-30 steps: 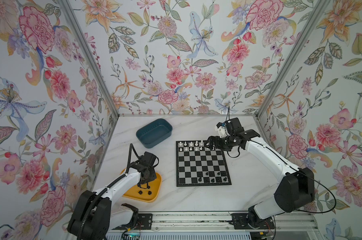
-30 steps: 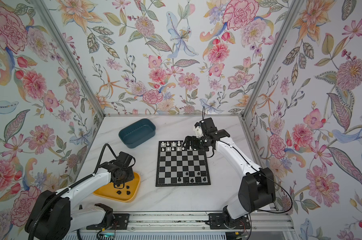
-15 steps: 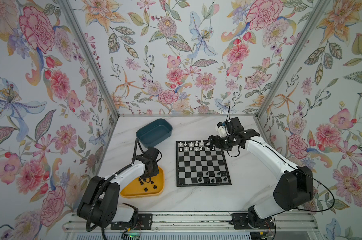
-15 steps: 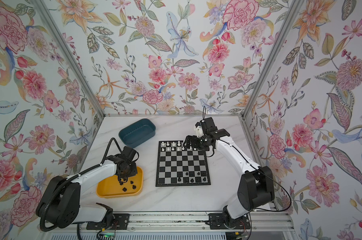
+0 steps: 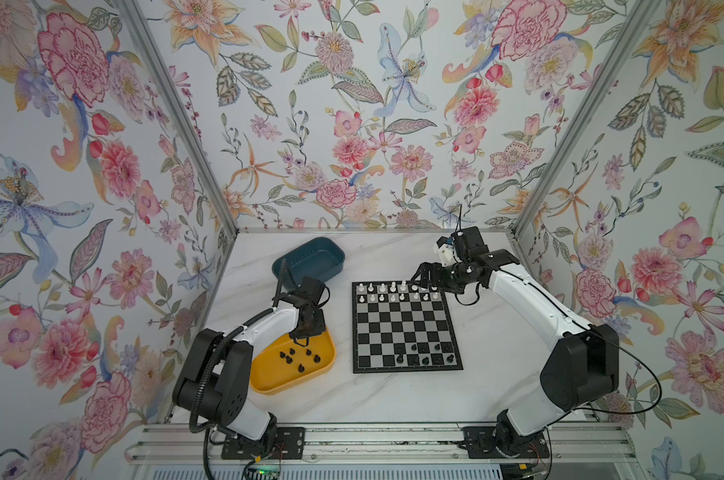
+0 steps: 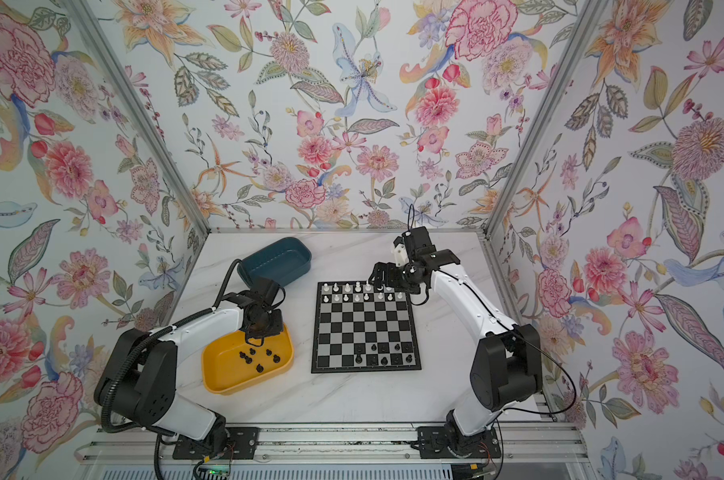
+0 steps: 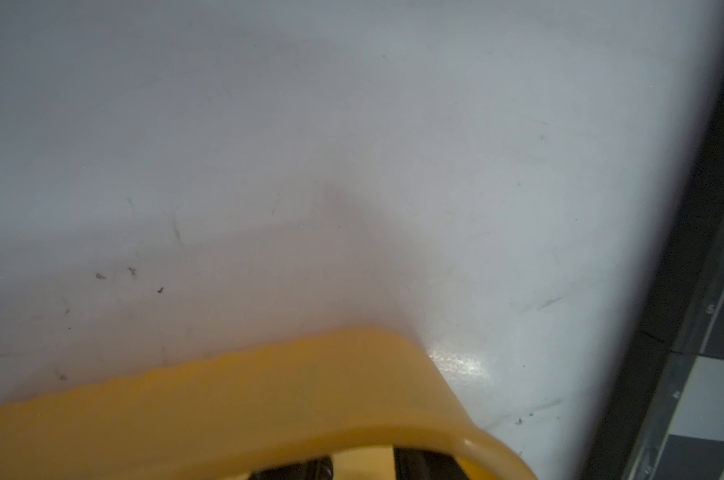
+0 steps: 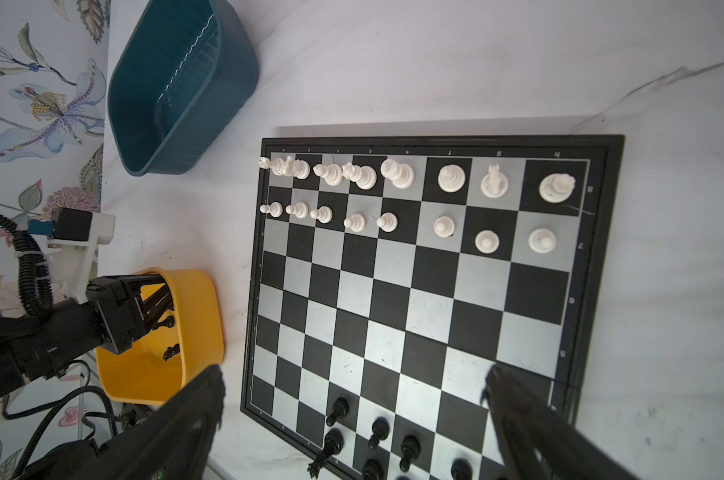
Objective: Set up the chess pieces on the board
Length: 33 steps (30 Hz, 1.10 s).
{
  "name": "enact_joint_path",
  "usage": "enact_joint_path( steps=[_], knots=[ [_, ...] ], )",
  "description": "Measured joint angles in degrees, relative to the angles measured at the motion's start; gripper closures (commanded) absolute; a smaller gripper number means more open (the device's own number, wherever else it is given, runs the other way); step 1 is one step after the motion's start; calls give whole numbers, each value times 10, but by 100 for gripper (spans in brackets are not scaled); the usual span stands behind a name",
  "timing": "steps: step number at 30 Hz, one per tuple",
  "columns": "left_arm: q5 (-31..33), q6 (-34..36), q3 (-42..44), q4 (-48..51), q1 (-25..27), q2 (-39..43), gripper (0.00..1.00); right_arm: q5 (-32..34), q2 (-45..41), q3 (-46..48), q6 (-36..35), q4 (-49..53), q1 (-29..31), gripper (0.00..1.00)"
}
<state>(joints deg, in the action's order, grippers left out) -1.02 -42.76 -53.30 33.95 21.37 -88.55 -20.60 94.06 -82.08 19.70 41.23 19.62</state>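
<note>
The step in hand looks like a shift of the yellow tray (image 5: 269, 376) away from the front and towards the board, with the left end effector (image 5: 301, 341) at the tray's far wall. Its fingers stand a little apart, but whether they have a piece, I cannot tell: the tips are too small in both top views, and the left wrist view is a blur of yellow rim and tabletop (image 5: 393, 399). To pick well afterwards, I would single out one chessman and close on its waist above the base rather than on the rounded head. It should lift straight up until it clears the tray's raised wall, then swing across to the board (image 5: 393, 328), which lies flat at mid-tabletop near the tray. The piece should come down on the middle of a free square in the near two rows without nudging the placed black pieces (image 8: 377, 430). The right end effector (image 8: 354, 370) hovers over the board's far right corner, fingers spread wide and holding nothing. It is close to the white pieces (image 8: 451, 178), which fill the far two rows, a few off-centre. The chessmen are glossy moulded plastic, slim-necked on small round bases, so likely to slip or topple. The yellow tray and the teal tray (image 5: 310, 257) are smooth, round-cornered tubs. The board is hard and flat, its silvery checks lightly scuffed.
</note>
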Motion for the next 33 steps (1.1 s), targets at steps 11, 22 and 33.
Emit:
enact_joint_path(
  steps=[11,22,33],
  knots=[
    [-16,19,-46,47,0,24,66,-2,76,-90,-7,21,5,1],
    [-3,19,-32,54,-3,87,64,-7,98,-129,-15,41,23,1],
    [-4,14,47,50,-9,122,64,-2,98,-127,-15,47,37,1]
  ],
)
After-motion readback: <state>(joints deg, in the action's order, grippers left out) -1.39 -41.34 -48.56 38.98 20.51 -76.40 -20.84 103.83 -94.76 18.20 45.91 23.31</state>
